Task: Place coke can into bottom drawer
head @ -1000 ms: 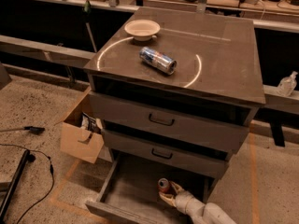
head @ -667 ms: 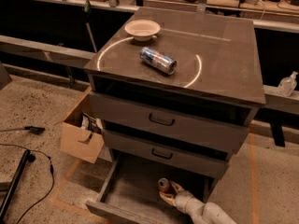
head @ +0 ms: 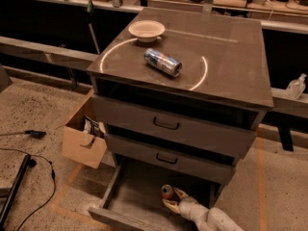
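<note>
The coke can [head: 167,192], red with a silver top, stands upright inside the open bottom drawer [head: 132,196], on its floor near the middle right. My gripper [head: 172,199] reaches into the drawer from the lower right on its pale arm and sits right at the can, low over the drawer floor. The two upper drawers, with black handles, are shut.
A blue-and-silver can [head: 163,62] lies on its side on the cabinet top [head: 231,57], next to a white bowl [head: 147,30]. An open cardboard box [head: 83,139] stands against the cabinet's left side. Black cables [head: 33,177] run over the floor at the left.
</note>
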You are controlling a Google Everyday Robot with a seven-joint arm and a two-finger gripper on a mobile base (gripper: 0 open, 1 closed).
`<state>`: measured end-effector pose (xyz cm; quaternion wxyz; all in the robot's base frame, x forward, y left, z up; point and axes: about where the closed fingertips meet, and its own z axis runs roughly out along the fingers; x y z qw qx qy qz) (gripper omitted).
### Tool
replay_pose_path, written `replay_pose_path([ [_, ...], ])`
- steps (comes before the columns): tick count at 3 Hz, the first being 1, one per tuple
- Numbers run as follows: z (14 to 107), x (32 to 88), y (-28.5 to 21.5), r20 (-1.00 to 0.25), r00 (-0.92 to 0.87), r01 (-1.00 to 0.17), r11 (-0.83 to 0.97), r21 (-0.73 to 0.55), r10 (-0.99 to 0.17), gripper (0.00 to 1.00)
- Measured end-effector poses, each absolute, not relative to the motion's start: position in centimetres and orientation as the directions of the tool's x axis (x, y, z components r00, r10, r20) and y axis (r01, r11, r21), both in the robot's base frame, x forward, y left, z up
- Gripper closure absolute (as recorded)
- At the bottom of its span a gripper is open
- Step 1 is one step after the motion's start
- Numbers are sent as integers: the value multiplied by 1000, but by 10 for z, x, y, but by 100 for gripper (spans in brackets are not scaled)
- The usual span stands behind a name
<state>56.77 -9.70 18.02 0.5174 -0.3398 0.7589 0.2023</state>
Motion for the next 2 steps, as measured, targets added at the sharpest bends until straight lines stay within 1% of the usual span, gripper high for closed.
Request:
replay_pose_path([
  [1,182,565,-97,-919,-233,-732,679,-49,-317,0],
  [2,202,557,-115,-916,-237,-729,683,-53,-324,0],
])
